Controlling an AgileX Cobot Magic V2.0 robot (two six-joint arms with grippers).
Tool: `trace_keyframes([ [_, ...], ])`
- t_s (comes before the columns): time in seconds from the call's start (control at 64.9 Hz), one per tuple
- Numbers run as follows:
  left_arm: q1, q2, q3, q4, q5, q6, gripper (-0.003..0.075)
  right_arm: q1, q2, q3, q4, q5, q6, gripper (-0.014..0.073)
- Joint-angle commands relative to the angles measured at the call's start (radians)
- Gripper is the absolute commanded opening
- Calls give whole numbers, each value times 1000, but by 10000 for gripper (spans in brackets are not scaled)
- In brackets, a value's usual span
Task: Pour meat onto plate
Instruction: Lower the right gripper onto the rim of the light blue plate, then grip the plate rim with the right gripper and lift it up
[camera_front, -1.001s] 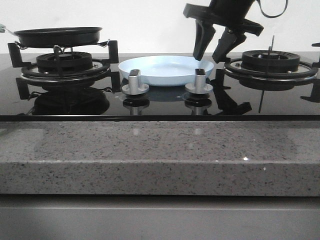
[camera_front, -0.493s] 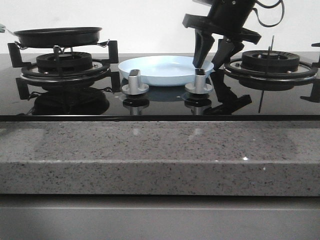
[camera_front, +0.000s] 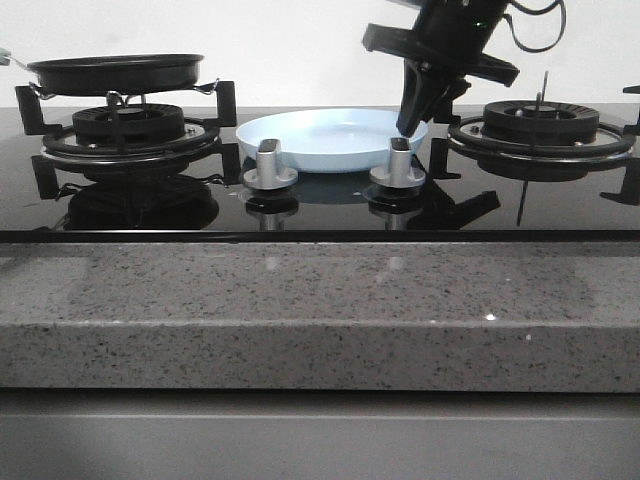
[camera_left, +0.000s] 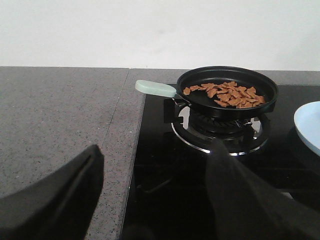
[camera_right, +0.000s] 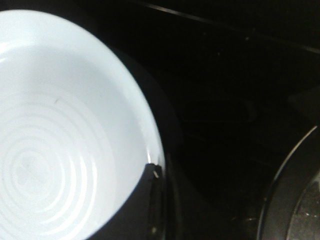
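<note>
The meat (camera_left: 227, 95) is a heap of orange-brown pieces lying in the black frying pan (camera_left: 225, 90), which sits on the left burner (camera_front: 125, 125) with its pale green handle (camera_left: 156, 88) pointing away from the hob. The pale blue plate (camera_front: 330, 140) rests on the glass hob between the burners and holds nothing. My right gripper (camera_front: 408, 122) is shut on the plate's right rim, one finger (camera_right: 142, 205) inside the dish and the rim (camera_right: 161, 159) pinched against the other. My left gripper (camera_left: 155, 195) hangs open over the hob's left edge, well short of the pan.
Two silver knobs (camera_front: 270, 165) (camera_front: 398, 165) stand in front of the plate. The right burner grate (camera_front: 540, 130) is close beside my right gripper. A speckled granite counter (camera_front: 300, 300) runs along the front and to the left of the hob (camera_left: 60, 120).
My right gripper has stayed at the plate's right rim, and its fingers have gone from spread apart to closed on that rim.
</note>
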Motion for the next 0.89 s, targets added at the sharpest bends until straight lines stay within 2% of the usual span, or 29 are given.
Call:
trace_keyframes([
  [0.0,0,11,-37,-7,-72,-11,437,-8,-85,-35,10,68,-15,-60],
  [0.339,0,11,-37,-7,-93,-11,437,-23,-204,-32,10,96,-14,-60],
  [0.616,0,11,-37,-7,-93,-11,437,-23,-372,-17,10,96,-15,-60],
  [0.755,0,11,-37,-7,-93,-11,437,-23,-472,66,10,80,-44,-60],
  [0.878,0,11,-37,-7,-93,-11,437,-23,-606,240,10,13,-67,-60],
])
